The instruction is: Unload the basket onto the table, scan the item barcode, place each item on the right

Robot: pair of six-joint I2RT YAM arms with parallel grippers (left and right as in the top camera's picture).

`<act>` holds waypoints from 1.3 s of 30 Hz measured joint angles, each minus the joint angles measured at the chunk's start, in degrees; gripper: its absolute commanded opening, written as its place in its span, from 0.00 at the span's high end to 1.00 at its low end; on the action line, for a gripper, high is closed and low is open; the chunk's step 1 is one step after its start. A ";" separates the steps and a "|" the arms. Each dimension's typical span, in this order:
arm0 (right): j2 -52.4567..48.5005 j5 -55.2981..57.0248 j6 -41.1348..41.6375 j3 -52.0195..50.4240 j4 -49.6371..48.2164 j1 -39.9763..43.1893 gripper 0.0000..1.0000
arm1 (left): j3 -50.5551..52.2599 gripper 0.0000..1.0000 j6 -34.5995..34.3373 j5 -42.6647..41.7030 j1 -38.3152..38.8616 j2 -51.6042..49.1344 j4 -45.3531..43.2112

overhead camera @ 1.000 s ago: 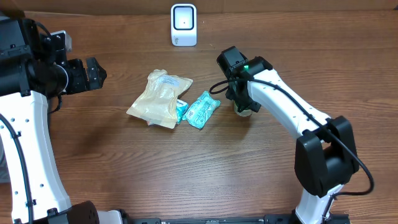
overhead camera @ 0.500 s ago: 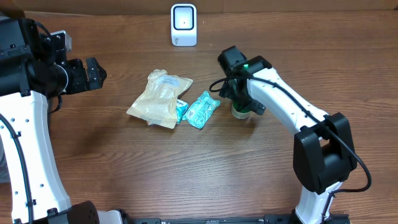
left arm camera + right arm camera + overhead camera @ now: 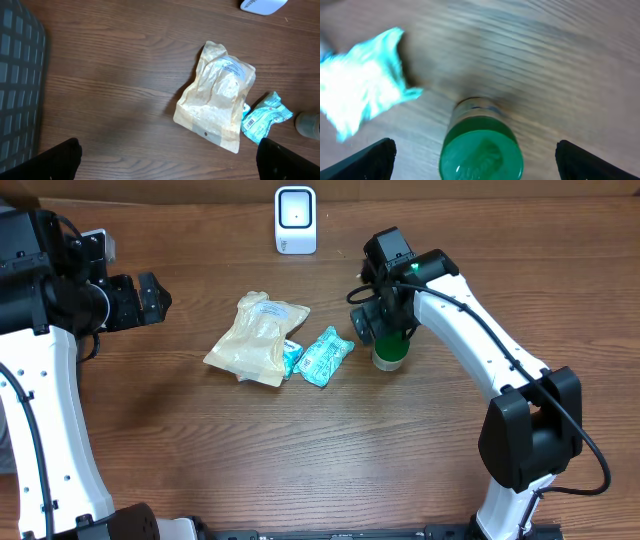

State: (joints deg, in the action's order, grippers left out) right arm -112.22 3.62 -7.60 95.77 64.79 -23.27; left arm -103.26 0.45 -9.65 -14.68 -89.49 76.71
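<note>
A small jar with a green lid (image 3: 390,352) stands upright on the wooden table, right of centre. My right gripper (image 3: 376,318) hangs just above and behind it, open and holding nothing. In the right wrist view the green lid (image 3: 481,152) sits between the spread fingers (image 3: 374,159) without touching them. A teal packet (image 3: 325,356) with a barcode label and a beige pouch (image 3: 258,338) lie left of the jar. The white scanner (image 3: 296,220) stands at the back edge. My left gripper (image 3: 156,296) is open at the far left, well away from the items.
In the left wrist view, a dark gridded surface (image 3: 17,80) fills the left edge, the beige pouch (image 3: 217,102) and teal packet (image 3: 264,120) lie ahead, and the scanner's base (image 3: 262,5) shows at the top.
My right gripper has opened, let go of the green-lidded jar and risen back toward the scanner. The jar now stands alone. The left arm has not moved.
</note>
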 measured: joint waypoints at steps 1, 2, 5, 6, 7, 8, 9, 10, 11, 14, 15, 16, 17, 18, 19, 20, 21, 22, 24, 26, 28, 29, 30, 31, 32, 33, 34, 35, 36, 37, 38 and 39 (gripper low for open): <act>0.00 -0.44 -2.64 -0.13 -0.17 0.02 0.00 | -0.02 0.00 0.00 0.00 0.00 0.00 0.00; 0.00 -1.33 -5.22 -0.42 -0.33 0.04 0.00 | -0.02 0.00 0.00 0.00 0.00 0.00 0.00; 0.00 -2.47 -10.64 -1.49 -0.20 0.59 0.00 | 0.00 0.00 0.00 0.00 0.00 0.00 0.00; 0.00 -2.82 -11.80 -1.73 -0.24 0.90 0.00 | 0.00 0.01 0.00 0.00 0.00 0.00 0.00; 0.00 -3.06 -12.48 -1.81 -0.22 1.20 0.00 | 0.00 0.00 0.00 0.00 0.00 0.00 0.00; 0.00 -3.26 -13.25 -1.95 -0.26 1.66 0.00 | -0.02 0.00 0.00 0.00 0.00 0.00 0.00; 0.00 -3.37 -13.92 -2.05 -0.26 2.19 0.00 | 0.00 0.00 0.00 0.00 0.00 0.00 0.00; -0.02 -3.45 -14.40 -2.16 -0.13 2.71 0.00 | 0.00 0.01 0.00 0.00 0.00 0.00 0.00; -0.11 -3.45 -14.86 -2.21 0.39 3.26 0.00 | -0.02 0.00 0.00 0.00 0.00 0.00 0.00; -0.70 -3.74 -15.52 -2.36 1.90 4.28 0.00 | -0.02 0.00 0.00 0.00 0.00 0.00 0.00; -0.98 -3.85 -15.61 -2.36 2.27 4.39 0.00 | -0.02 0.01 0.00 0.00 0.00 0.00 0.00; -1.49 -3.89 -15.80 -2.45 2.49 4.39 0.00 | -0.02 0.01 0.00 0.00 0.00 0.00 0.00; -1.90 -4.20 -15.91 -2.47 2.60 4.39 0.00 | -0.02 0.00 0.00 0.00 0.00 0.00 0.00; -2.36 -4.31 -16.06 -2.56 2.58 4.39 0.00 | -0.02 0.00 0.00 0.00 0.00 0.00 0.00; -2.82 -4.48 -16.17 -2.75 2.54 4.39 0.01 | -0.02 0.00 0.00 0.00 0.00 0.00 0.00; -3.06 -4.66 -16.20 -3.08 2.29 4.37 0.03 | -0.02 0.00 0.00 0.00 0.00 0.00 0.00; -3.26 -4.74 -16.24 -3.56 2.21 4.37 0.05 | -0.02 0.01 0.00 0.00 0.00 0.00 0.00; -3.48 -4.81 -16.46 -4.20 2.03 4.37 0.07 | -0.02 0.00 0.00 0.00 0.00 0.00 0.00; -3.58 -4.85 -16.46 -4.94 1.90 4.39 0.14 | 0.00 0.00 0.00 0.00 0.00 0.00 0.00; -3.58 -4.90 -16.39 -5.75 1.88 4.37 0.30 | -0.02 0.00 0.00 0.00 0.00 0.00 0.00; -3.61 -5.16 -16.15 -5.99 1.86 4.39 0.40 | -0.02 0.00 0.00 0.00 0.00 0.00 0.00; -3.61 -5.09 -16.31 -6.01 1.84 4.37 0.43 | -0.02 0.00 0.00 0.00 0.00 0.00 -0.02; -3.61 -5.01 -16.20 -6.01 1.70 4.37 0.46 | -0.02 0.01 0.00 0.00 0.00 0.00 0.00; -3.61 -5.03 -16.06 -6.01 1.68 4.37 0.49 | -0.02 0.00 0.00 0.02 0.00 0.00 0.00; -3.58 -5.09 -15.63 -5.99 1.57 4.37 0.52 | -0.02 0.00 0.00 0.00 0.00 0.00 0.00; -3.56 -5.09 -15.02 -5.99 1.36 4.37 0.57 | -0.02 0.00 0.00 0.00 0.00 0.00 0.00; -3.56 -5.09 -14.14 -5.99 1.14 4.37 0.60 | -0.02 0.00 0.00 0.00 0.00 0.00 0.02; -3.56 -5.11 -13.29 -5.99 0.98 4.37 0.62 | -0.02 0.00 0.00 0.00 0.00 0.00 -0.02; -3.56 -5.11 -11.96 -5.99 0.92 4.37 0.64 | -0.02 0.00 0.00 0.00 0.00 0.00 0.00; -3.56 -5.11 -10.54 -5.99 0.87 4.37 0.67 | -0.02 0.00 0.00 0.00 0.00 0.00 0.00; -3.56 -5.11 -9.01 -5.99 0.85 4.37 0.68 | -0.02 0.00 0.00 0.00 0.00 0.00 0.00; -3.56 -5.09 -7.10 -5.92 0.87 4.37 0.67 | -0.02 0.00 0.00 0.00 0.00 0.00 0.00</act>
State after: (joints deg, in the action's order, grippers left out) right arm -115.79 -1.48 -14.70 89.84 65.67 -18.90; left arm -103.28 0.45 -9.65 -14.68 -89.49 76.71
